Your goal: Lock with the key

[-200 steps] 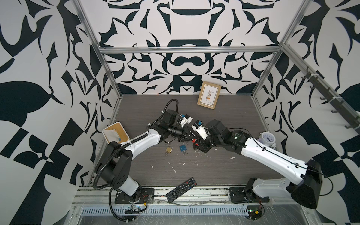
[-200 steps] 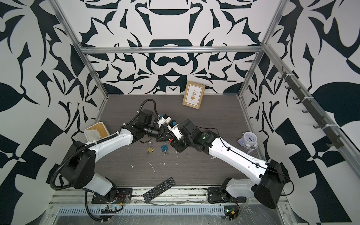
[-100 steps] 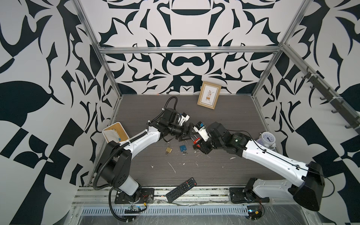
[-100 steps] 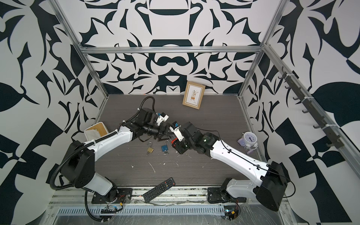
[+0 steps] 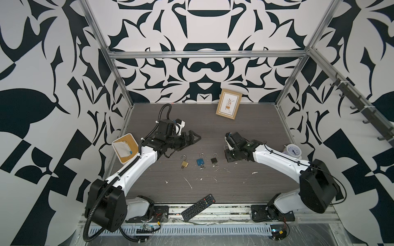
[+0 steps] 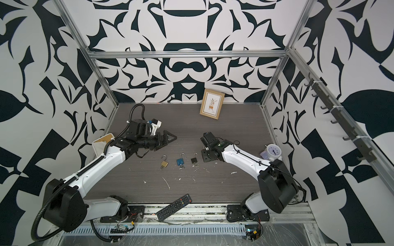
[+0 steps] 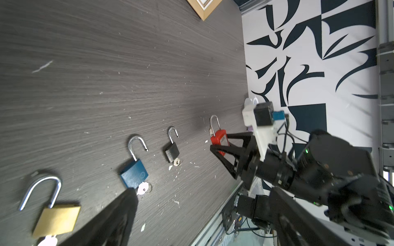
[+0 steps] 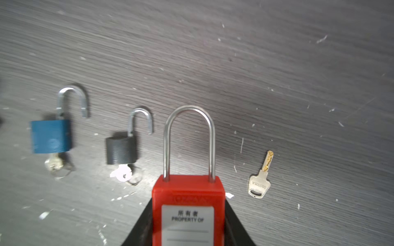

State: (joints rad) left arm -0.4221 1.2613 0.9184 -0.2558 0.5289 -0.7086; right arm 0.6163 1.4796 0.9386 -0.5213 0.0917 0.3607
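Observation:
My right gripper is shut on the body of a red padlock, held low over the table. The padlock's steel shackle sits in both holes. A silver key lies flat on the table beside the padlock, apart from it. In both top views the right gripper covers the red padlock. The left wrist view shows the padlock between the right gripper's black fingers. My left gripper hovers open and empty at the left, behind the row of padlocks.
Brass, blue and black padlocks lie in a row with shackles open and keys in them. A picture frame leans at the back. A remote lies at the front edge, a tray left, a clock right.
My left gripper has opened and drawn back to the left. The right gripper has moved right, away from it, with the red padlock.

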